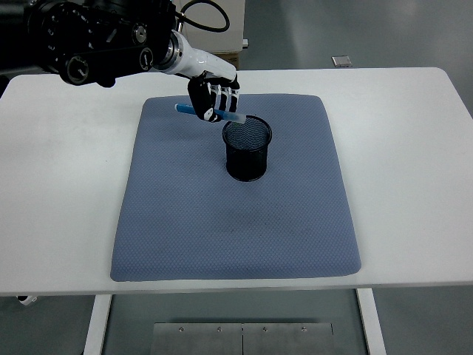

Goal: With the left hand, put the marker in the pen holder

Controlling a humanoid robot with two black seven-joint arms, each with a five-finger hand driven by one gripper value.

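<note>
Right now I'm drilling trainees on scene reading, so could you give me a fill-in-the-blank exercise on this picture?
1. The left hand grips a marker coloured ____.
2. The black mesh pen holder stands on a mat coloured ____.
3. The marker is held nearly ____, not upright.
4. The mat lies on a table coloured ____.

Missing words: blue; blue-grey; level; white
</note>
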